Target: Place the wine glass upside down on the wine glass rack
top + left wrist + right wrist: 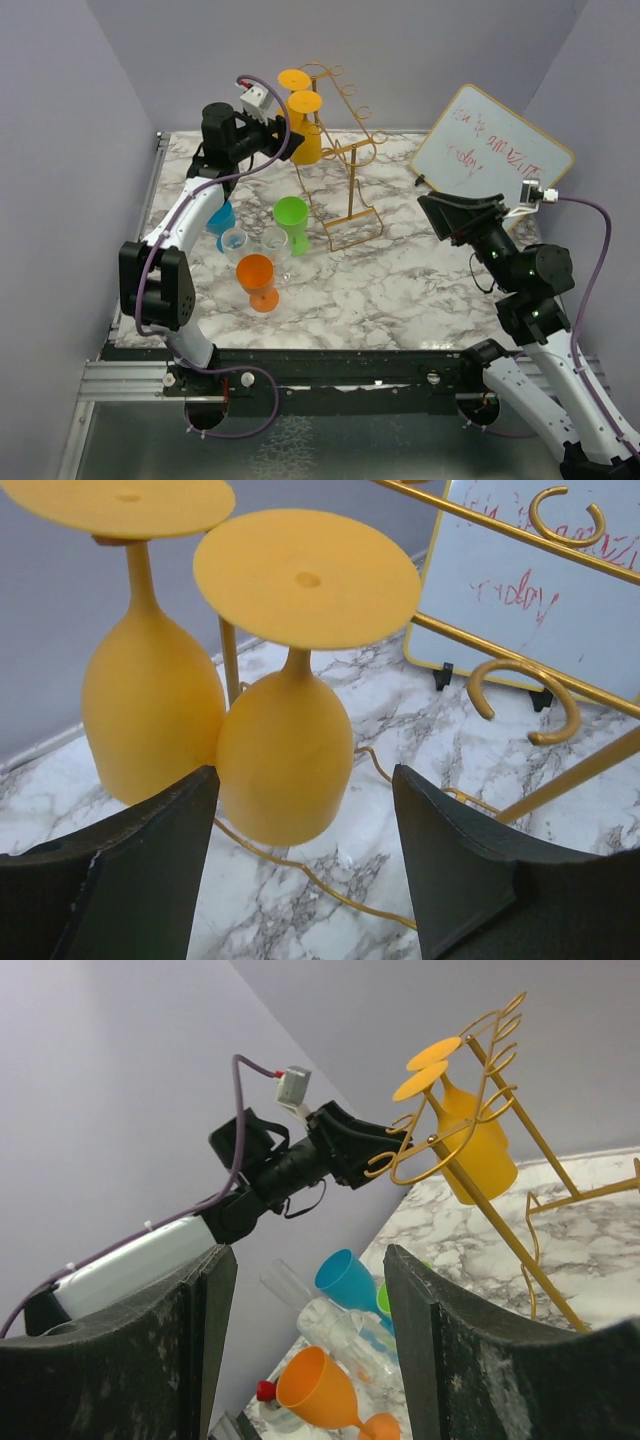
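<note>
Your left tool (302,776) is spread wide around the yellow wine glass (285,760), with a gap at the right finger, so no grip. The glass hangs upside down on the wine glass rack (345,170), foot on top, just beside a second yellow glass (150,710). Your right tool (310,1255) is wide and empty, well apart over the worktop (400,280).

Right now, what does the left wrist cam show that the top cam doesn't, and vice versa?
Left wrist only: the left hand open around the near yellow glass, with one finger clearly apart from it.
Top only: green glass, orange glass, blue glass and clear glasses on the table, plus the right arm.
Both: that near glass and a second yellow glass, upside down on the rack, and the whiteboard.
</note>
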`<state>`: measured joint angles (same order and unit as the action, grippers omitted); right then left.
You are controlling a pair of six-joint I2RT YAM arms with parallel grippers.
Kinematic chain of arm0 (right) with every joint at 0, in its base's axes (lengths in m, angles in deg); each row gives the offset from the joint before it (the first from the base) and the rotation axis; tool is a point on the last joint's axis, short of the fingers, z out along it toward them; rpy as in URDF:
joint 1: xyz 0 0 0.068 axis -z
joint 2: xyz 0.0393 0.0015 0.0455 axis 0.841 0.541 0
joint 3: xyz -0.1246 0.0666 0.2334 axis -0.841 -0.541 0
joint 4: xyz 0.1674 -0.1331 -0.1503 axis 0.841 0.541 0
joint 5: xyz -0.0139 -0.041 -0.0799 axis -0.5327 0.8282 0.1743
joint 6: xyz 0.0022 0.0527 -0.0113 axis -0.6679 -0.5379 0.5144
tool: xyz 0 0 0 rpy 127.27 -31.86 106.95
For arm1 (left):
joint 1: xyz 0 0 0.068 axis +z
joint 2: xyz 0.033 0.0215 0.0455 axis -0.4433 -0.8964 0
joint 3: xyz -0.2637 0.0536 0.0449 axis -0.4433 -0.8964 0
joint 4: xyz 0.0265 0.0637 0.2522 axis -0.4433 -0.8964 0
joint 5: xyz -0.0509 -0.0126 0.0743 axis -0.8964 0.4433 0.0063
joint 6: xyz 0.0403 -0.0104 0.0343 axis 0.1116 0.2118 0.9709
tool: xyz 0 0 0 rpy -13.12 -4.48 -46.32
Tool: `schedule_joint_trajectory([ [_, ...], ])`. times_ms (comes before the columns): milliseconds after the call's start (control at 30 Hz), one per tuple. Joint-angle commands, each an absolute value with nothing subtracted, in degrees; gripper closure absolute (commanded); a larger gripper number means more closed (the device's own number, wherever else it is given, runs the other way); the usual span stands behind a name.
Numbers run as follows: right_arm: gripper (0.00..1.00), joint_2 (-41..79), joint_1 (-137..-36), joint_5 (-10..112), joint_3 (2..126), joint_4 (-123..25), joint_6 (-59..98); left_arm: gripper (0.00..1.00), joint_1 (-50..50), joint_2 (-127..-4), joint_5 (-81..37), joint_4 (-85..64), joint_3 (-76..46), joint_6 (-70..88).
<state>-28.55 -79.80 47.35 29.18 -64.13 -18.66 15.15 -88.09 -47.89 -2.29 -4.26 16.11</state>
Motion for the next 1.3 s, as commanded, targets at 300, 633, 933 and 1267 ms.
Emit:
schedule_joint_trajectory([
  [300, 0.33, -23.31, -80.03, 44.24, 39.16, -40.85, -12.81, 0.05, 15.69, -71.96, -30.35, -34.62, -4.42, 10.53],
  [633, 0.33, -17.39, -80.04, 43.70, 40.00, -34.26, -10.38, 0.23, 15.50, -63.69, -35.96, -41.80, -14.43, 2.74],
  [933, 0.37, -14.94, -80.03, 43.66, 38.64, -36.28, -14.00, 0.32, 15.24, -65.04, -30.06, -41.40, -19.49, -1.90],
  [1267, 0.40, -14.30, -80.04, 42.09, 35.32, -38.16, -16.26, 0.42, 14.56, -72.38, -33.70, -37.09, -19.45, -5.29],
])
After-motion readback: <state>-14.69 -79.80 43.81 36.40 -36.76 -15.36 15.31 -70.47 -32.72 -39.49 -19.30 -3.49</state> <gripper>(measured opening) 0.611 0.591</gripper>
